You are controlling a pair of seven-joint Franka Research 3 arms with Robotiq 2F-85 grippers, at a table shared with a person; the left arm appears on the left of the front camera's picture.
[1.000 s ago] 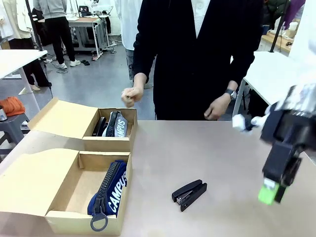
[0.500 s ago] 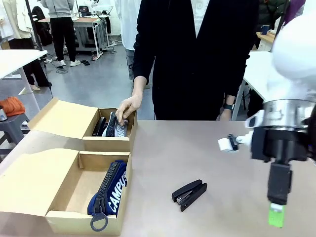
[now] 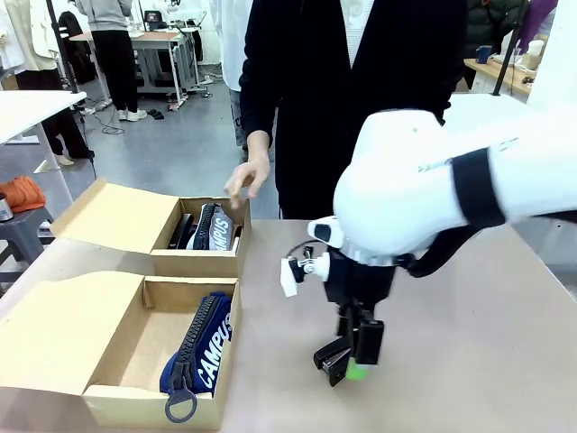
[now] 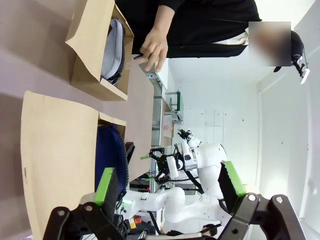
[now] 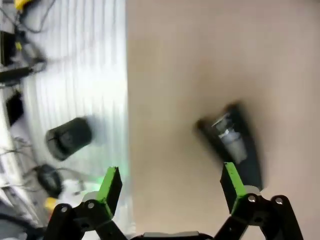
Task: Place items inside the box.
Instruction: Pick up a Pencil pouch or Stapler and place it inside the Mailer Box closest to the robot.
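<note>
Our right tool (image 3: 356, 361), jaws apart, hangs over the black stapler (image 3: 327, 355) on the table (image 3: 469, 343). It sits off-centre between the jaws, so we fear closing could knock it aside.

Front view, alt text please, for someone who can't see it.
The right arm's tool is down over a black stapler on the table. At left, the near box holds a navy pouch; a person's hand hovers by the far box.

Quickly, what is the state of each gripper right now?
Left gripper: open, empty.
Right gripper: open, close to the stapler, not holding it.
</note>
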